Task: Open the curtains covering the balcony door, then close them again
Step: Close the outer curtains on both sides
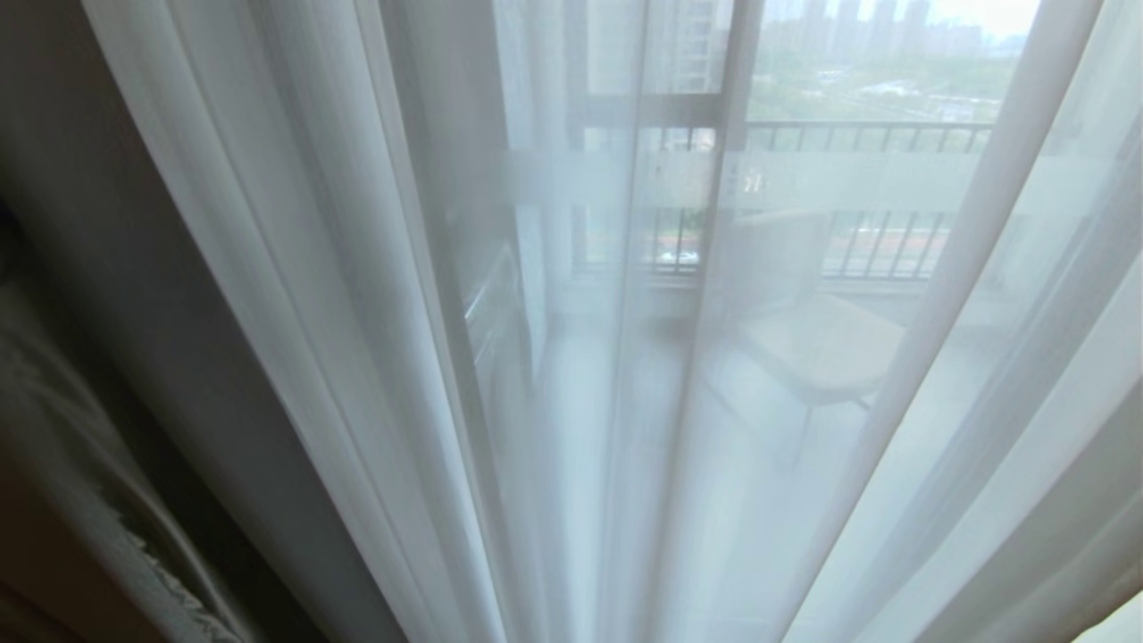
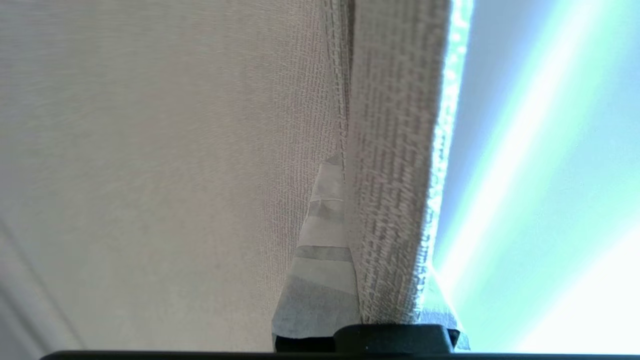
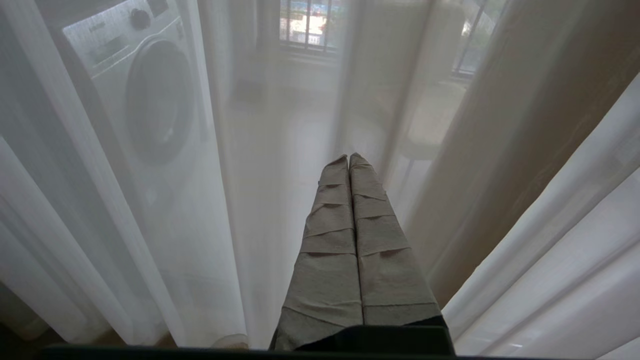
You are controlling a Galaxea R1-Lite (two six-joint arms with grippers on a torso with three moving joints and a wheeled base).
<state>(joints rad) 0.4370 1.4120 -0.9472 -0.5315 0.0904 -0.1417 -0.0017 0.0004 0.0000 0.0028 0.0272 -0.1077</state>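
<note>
My left gripper (image 2: 350, 240) is pinched tight on the hemmed edge of the heavy beige-tan woven drape (image 2: 395, 165); one taped finger (image 2: 322, 260) shows beside the fold, the other is hidden behind the cloth. The ribbed weave feels like something thick and limp to me: it should hang with real weight, bunch into pleats rather than slide, and drag on its rail, so I judge a grip on the doubled hem the soundest hold, where the stitching will not stretch. In the head view this drape shows only as a dark fold at the far left edge.

My right gripper (image 3: 350, 160) hangs idle, its taped fingers (image 3: 330, 240) pressed together on nothing, just in front of the thin white see-through sheer curtain (image 1: 357, 313). That sheer looks very light, soft and easily snagged; I would gather a whole fold of it, not a single layer.

Beyond the sheer stands the black-framed glass balcony door (image 1: 728, 179), covered, and further out a white front-loading washing machine (image 3: 135, 90) and a pale balcony chair (image 1: 813, 339).
</note>
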